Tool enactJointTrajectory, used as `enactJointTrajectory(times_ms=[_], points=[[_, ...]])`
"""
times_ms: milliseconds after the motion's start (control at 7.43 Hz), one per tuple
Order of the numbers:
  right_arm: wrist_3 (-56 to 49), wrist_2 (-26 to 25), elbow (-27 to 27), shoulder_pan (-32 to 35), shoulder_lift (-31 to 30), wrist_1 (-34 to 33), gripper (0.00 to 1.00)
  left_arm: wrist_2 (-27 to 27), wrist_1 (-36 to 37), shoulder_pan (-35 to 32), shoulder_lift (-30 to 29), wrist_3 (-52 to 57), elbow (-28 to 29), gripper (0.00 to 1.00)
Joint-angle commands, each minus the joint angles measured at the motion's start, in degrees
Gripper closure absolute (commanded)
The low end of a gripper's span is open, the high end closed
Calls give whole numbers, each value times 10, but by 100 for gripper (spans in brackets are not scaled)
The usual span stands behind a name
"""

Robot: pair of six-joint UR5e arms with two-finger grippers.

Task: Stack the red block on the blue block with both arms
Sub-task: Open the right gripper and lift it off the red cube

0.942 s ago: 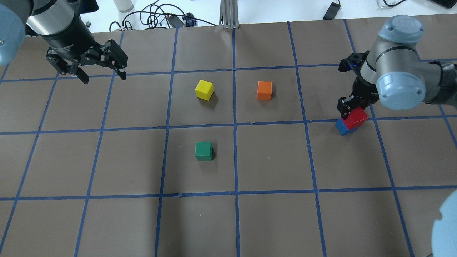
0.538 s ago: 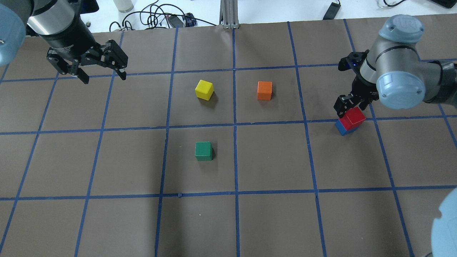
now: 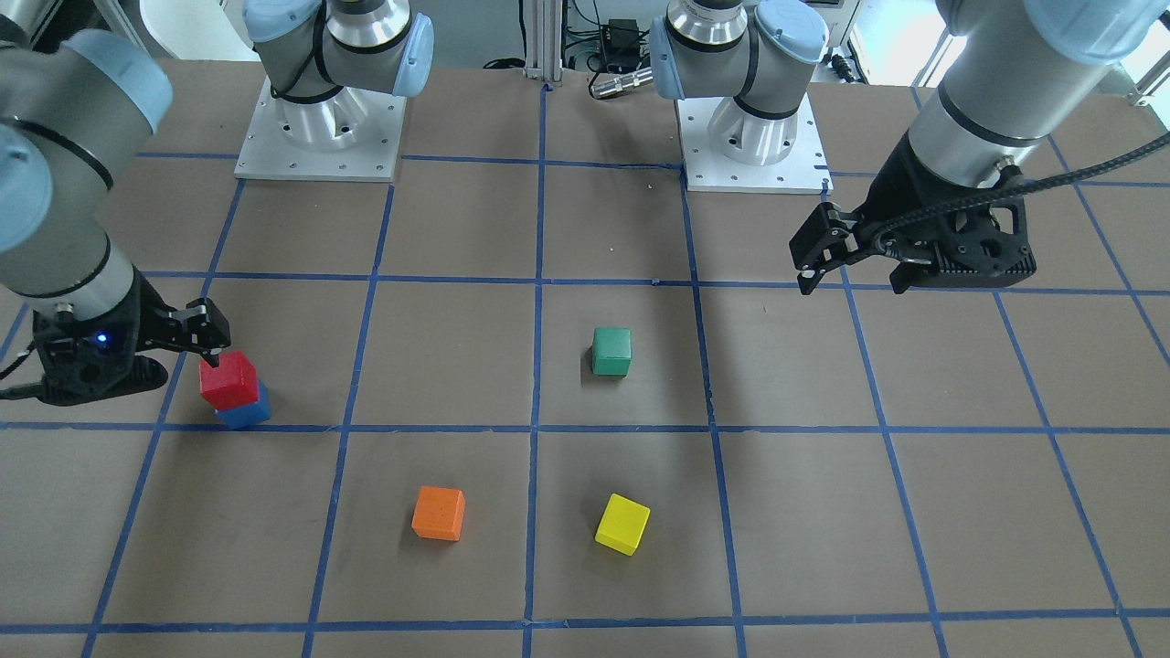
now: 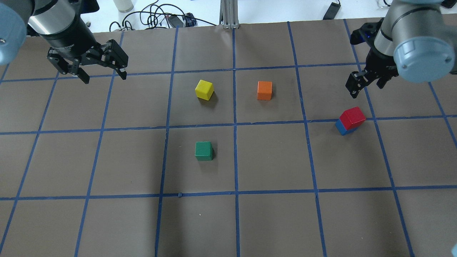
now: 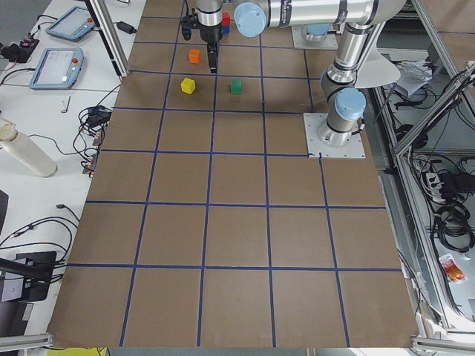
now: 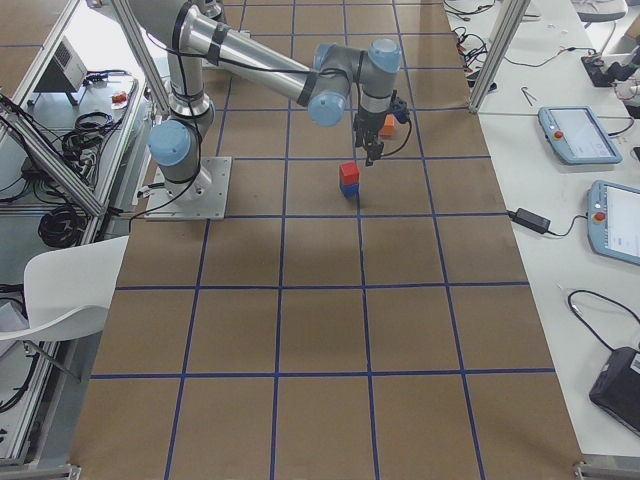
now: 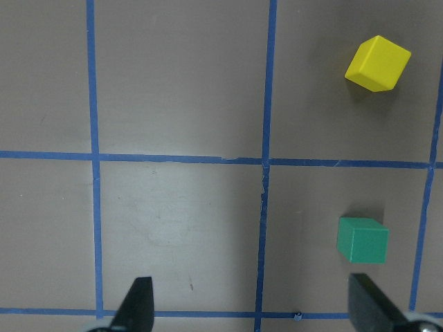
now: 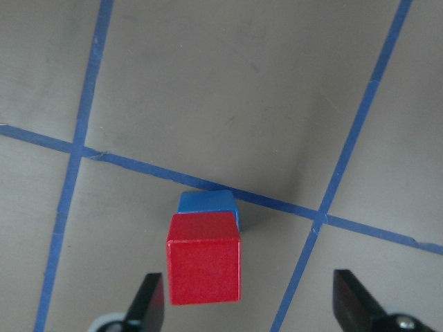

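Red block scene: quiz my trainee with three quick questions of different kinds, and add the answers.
1. True or false: the red block rests on the blue block.
2. The right tool is: A shut on the red block; B open, clear of both blocks; C out of view.
3. Fill in: the left tool holds ___.
Key: 1 true; 2 B; 3 nothing.

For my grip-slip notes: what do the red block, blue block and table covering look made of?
Red block and blue block: rigid, evenly coloured, matte, no glare, crisp edges; painted wood or hard plastic, cannot tell which. Table covering: dull brown sheet, probably paper or card, with seams and scuffs; grid lines look like blue tape.
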Motion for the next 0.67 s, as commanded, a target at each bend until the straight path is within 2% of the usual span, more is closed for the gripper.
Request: enactJointTrajectory(times_ms=[0,135,269,538], points=[[135,-1,-59,84,-41,84,13,0,0,0,3,-1,-1,0],[206,-1,-70,123,-64,110,13,0,0,0,3,-1,-1,0],[232,1,-71,144,-79,114,9,0,0,-1,5,-1,-1,0],[236,12,-65,148,-76,115,9,-1,0,-2,14,-2,0,0]])
